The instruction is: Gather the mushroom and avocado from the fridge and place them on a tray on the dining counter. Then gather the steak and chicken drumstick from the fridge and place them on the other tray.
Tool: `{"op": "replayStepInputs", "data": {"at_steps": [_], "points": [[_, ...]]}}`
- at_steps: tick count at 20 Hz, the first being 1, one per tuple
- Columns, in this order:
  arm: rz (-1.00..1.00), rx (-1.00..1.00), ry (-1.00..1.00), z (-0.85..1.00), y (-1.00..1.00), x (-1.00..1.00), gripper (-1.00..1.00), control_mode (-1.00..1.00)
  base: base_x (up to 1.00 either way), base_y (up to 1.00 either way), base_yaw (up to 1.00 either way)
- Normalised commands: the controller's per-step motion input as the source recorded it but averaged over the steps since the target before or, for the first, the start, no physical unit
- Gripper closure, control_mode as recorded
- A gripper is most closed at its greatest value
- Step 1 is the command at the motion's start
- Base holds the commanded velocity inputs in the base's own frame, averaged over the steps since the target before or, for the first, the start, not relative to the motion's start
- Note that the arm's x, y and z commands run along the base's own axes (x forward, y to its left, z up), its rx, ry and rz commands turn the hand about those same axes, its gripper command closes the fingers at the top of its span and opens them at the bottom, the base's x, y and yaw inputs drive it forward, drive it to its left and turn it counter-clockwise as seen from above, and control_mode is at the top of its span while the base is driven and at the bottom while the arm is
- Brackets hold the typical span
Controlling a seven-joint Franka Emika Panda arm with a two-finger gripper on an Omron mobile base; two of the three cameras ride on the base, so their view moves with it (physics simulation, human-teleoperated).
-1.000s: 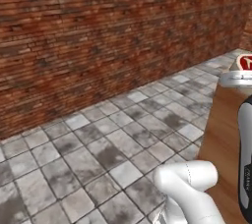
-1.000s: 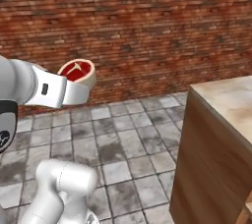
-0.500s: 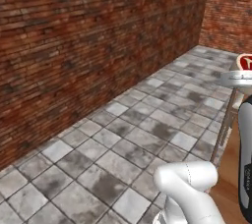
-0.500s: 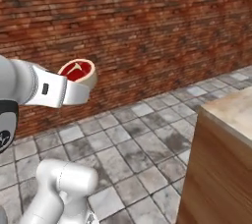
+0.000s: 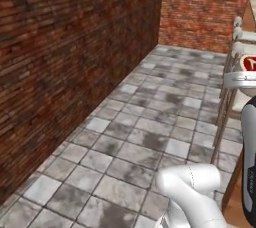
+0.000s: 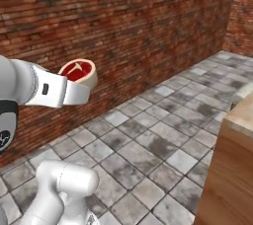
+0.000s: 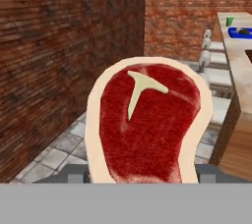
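The steak [image 7: 147, 125] is held upright in the gripper [image 7: 142, 174], its red face with the white T-shaped bone turned toward the hand camera. It is carried high and close to the arm, which is judged to keep it clear of the stools [image 5: 235, 79] and the counter edge while the base travels. In the right base view the steak [image 6: 78, 71] is seen at the end of the white forearm, above the tiled floor [image 6: 163, 140] and in front of the brick wall [image 6: 123, 31].

The gripper is clenched on the steak, with the jaws set moderately wide to span the meat; only the grey finger bases are seen at either side of its lower edge.

The dining counter [image 7: 241, 61] is seen ahead to the right, well apart from the steak. The blue tray [image 7: 240, 32] lies on it, a green cup [image 7: 230, 20] just beyond. A dark edge at the counter's right margin may be the brown tray, but this cannot be confirmed.
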Motion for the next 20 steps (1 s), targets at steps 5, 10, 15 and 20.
{"op": "replayStepInputs", "data": {"at_steps": [5, 10, 15, 20], "points": [[0.0, 0.0, 0.0, 0.0, 0.0, 0.0, 1.0, 1.0, 0.76, 0.38, -0.45], [0.0, 0.0, 0.0, 0.0, 0.0, 0.0, 1.0, 1.0, 0.79, 0.22, -0.44], [0.0, 0.0, 0.0, 0.0, 0.0, 0.0, 1.0, 1.0, 0.81, 0.18, -0.44], [0.0, 0.0, 0.0, 0.0, 0.0, 0.0, 1.0, 1.0, 0.78, 0.18, -0.46]]}}
